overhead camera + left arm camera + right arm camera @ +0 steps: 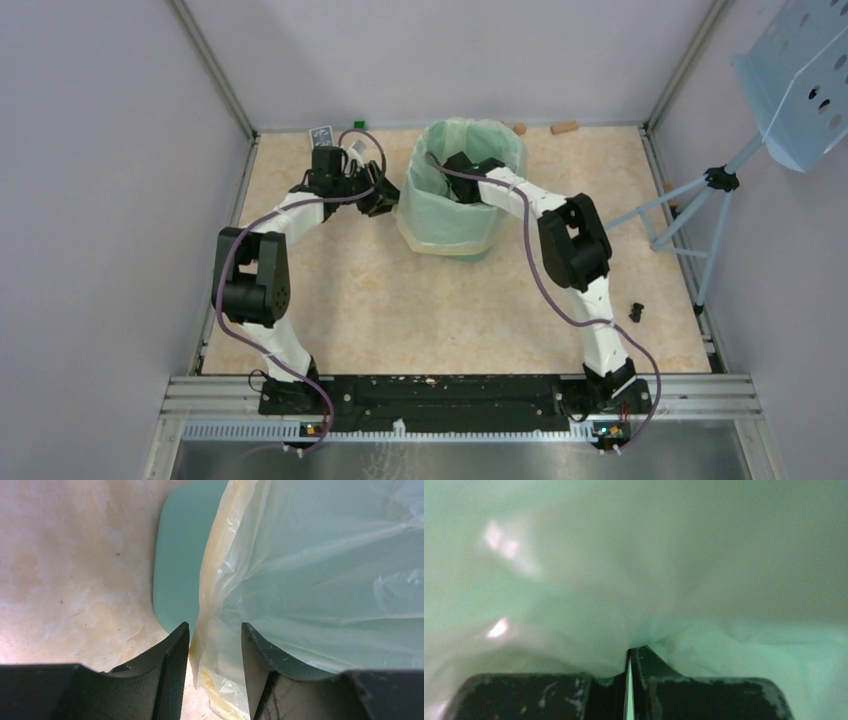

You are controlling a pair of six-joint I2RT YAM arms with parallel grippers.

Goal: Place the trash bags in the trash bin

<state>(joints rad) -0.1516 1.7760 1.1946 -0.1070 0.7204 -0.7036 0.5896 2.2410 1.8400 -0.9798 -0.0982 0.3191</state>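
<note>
The mint-green trash bin stands at the middle back of the table, lined with the pale-yellow trash bag, whose rim is folded down over the bin's outer wall. My left gripper is at the bin's left side. In the left wrist view its jaws stand open, and the bag's hanging hem lies loose between them, beside the bare bin wall. My right gripper reaches down inside the bin. In the right wrist view it is shut, its tips pressed into the bag film.
A blue perforated panel on a tripod stands at the right. A small black item lies near the right edge. Corks and a card lie along the back wall. Grey walls enclose the table.
</note>
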